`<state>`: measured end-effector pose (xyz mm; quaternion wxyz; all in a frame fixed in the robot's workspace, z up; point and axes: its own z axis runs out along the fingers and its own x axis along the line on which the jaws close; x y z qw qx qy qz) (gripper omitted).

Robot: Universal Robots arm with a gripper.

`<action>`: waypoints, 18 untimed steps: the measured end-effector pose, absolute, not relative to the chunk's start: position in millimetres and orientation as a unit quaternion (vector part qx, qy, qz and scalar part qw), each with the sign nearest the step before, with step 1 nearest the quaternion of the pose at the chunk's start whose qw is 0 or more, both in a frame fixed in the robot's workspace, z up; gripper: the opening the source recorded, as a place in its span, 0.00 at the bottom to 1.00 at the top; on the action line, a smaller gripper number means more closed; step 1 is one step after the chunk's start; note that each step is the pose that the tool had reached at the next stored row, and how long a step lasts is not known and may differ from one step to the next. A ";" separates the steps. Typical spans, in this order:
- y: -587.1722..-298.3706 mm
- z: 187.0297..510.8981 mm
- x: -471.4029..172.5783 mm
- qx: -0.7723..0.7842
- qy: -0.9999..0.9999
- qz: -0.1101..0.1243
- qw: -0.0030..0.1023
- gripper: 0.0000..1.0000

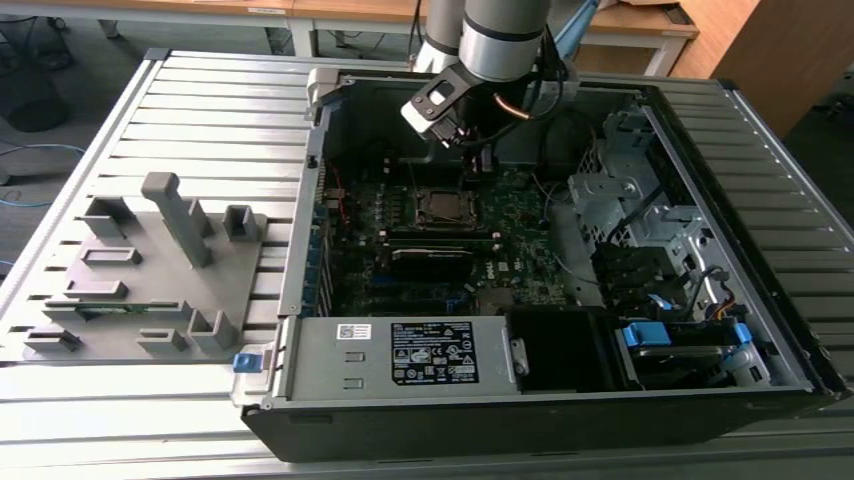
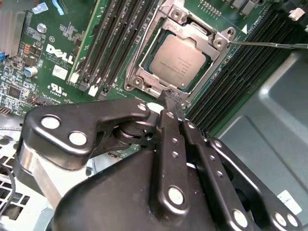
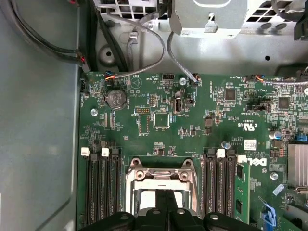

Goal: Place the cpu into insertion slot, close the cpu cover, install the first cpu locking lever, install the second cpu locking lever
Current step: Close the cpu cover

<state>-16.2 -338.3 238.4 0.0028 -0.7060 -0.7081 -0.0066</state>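
The cpu (image 2: 179, 60) lies flat in the insertion slot (image 2: 144, 82), its dull grey top showing. The silvery cpu cover (image 2: 204, 30) lies down around it as a frame. A thin metal locking lever (image 2: 269, 44) sticks out sideways from one corner of the socket. My gripper (image 2: 172, 97) is shut, its black fingertips pressed together right at the socket's edge, with nothing visible between them. In the first wrist view the fingers (image 3: 159, 207) overlap the slot (image 3: 161, 179). In the exterior view the gripper (image 1: 467, 160) hangs just above the slot (image 1: 441, 205).
Long black memory slots (image 2: 115, 43) run along both sides of the socket. The open computer case (image 1: 307, 250) stands on a slatted metal table, with a labelled power supply (image 1: 434, 352) at the front. A grey fixture (image 1: 147, 270) stands at the exterior view's left. Cables (image 3: 144, 62) cross behind the board.
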 end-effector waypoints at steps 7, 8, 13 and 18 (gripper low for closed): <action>-338.2 237.9 -17.2 -0.706 -0.708 -0.007 0.003 0.11; -338.2 237.5 -19.0 -0.706 -0.708 -0.007 0.003 0.11; -338.2 235.2 -29.7 -0.706 -0.708 -0.006 0.003 0.11; -339.2 231.0 -31.7 -0.706 -0.708 -0.006 0.003 0.11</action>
